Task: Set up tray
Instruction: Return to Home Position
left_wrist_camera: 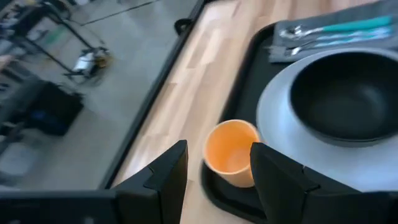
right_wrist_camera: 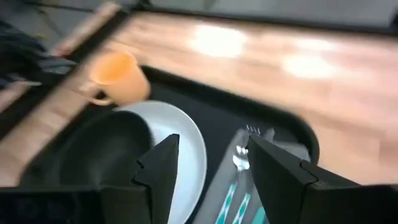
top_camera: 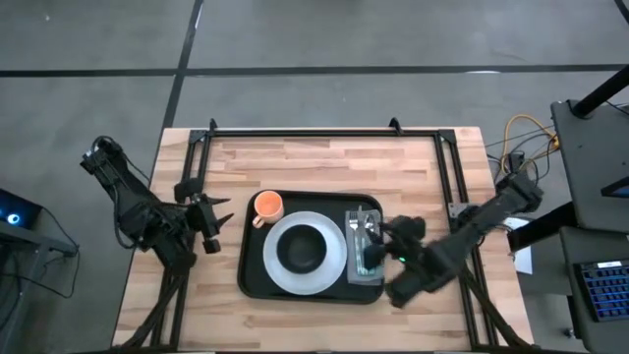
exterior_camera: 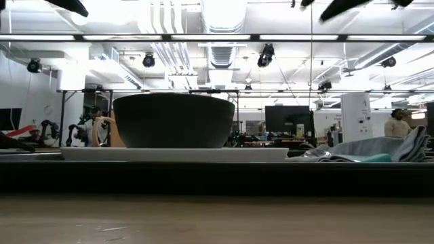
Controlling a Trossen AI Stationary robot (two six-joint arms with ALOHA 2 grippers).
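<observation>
Tray (top_camera: 253, 267) ctr frame, set: orange mug (top_camera: 267, 206), bowl (top_camera: 301, 248) on plate (top_camera: 334, 275), cutlery (top_camera: 365, 228) on napkin (top_camera: 356, 275). L jaws (frame left) and R jaws (over napkin) part open, empty; prob. nothing left to carry.

We find the tray (top_camera: 254, 280) mid-worktop (top_camera: 324, 162). In it, the bowl (top_camera: 303, 249) sits on the plate (top_camera: 279, 275), the cup (top_camera: 268, 206) in its far left corner, and cutlery (top_camera: 368, 231) on the napkin (top_camera: 354, 271) along its right edge.
</observation>
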